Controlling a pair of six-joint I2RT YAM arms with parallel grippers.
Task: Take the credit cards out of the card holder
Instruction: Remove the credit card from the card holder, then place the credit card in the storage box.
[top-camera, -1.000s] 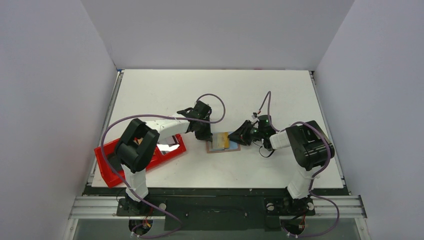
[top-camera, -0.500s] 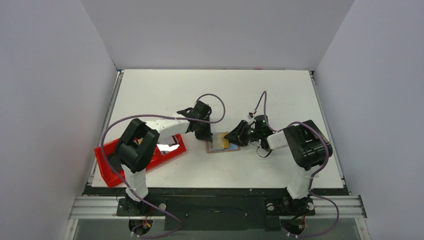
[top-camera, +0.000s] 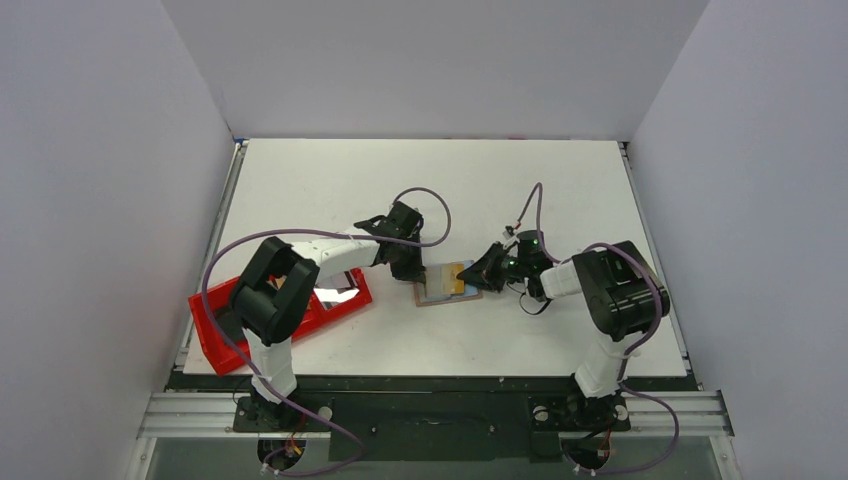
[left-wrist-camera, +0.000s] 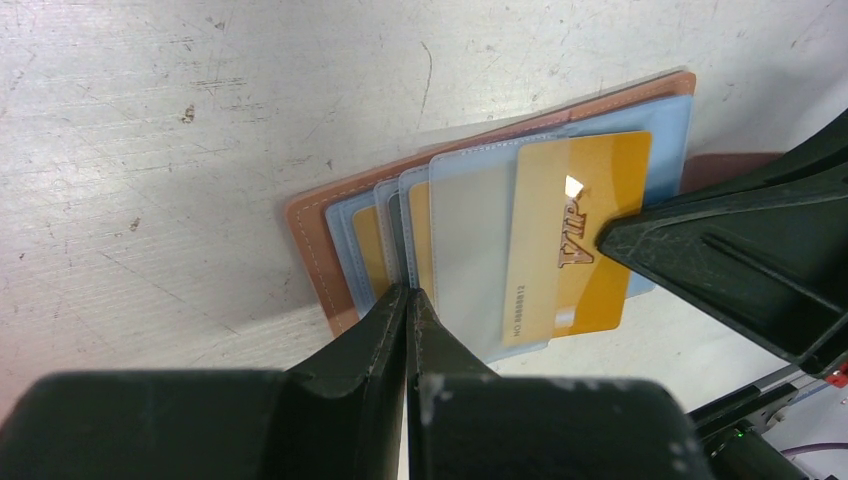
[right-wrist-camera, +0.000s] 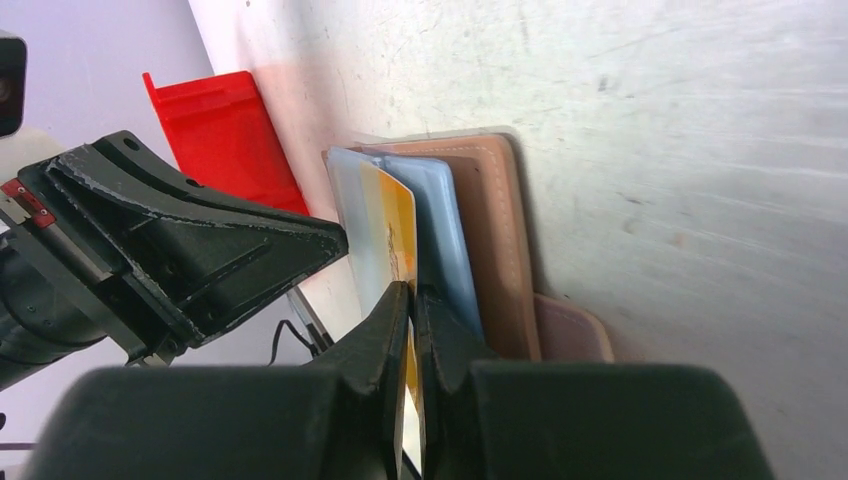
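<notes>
From above, the holder (top-camera: 432, 292) lies open and flat on the worktop (top-camera: 420, 180), between the two arms and well apart from the red tray (top-camera: 212, 332). The left claw (top-camera: 408, 268) meets it from the left and the right claw (top-camera: 475, 275) from the right.

In the left wrist view, the left claw (left-wrist-camera: 405, 305) is pressed together with nothing visible between its fingers. Its tips bear on the near edge of the stacked clear sleeves (left-wrist-camera: 465, 240), probably to pin the holder so that it cannot slide. A gold card (left-wrist-camera: 590, 220) sticks half out of the top sleeve, and the right claw's tip touches its outer edge.

In the right wrist view, the right claw (right-wrist-camera: 412, 298) is closed thin, with gold showing between its fingers. It appears to pinch the card's (right-wrist-camera: 398, 215) free edge, ready to draw it away from the pinned side. More cards sit in the sleeves beneath.
</notes>
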